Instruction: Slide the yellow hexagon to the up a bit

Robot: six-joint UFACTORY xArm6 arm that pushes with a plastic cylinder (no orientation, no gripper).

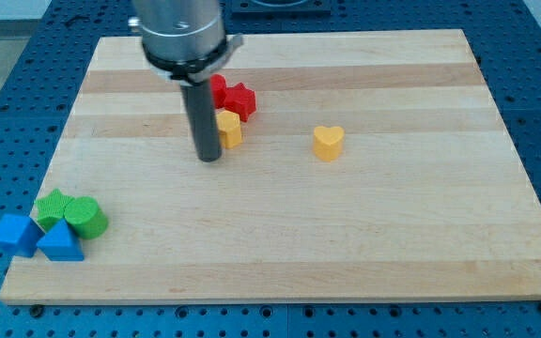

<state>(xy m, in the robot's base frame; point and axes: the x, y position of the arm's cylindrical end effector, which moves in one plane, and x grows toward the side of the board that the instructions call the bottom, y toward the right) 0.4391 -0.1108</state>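
blue triangle nearest | yellow hexagon touching my tip's right

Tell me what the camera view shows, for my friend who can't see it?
My tip rests on a wooden board, just left of the yellow hexagon, which sits right below a red star. A yellow heart stands alone to the right. Two green blocks and two blue blocks huddle in the bottom-left corner.
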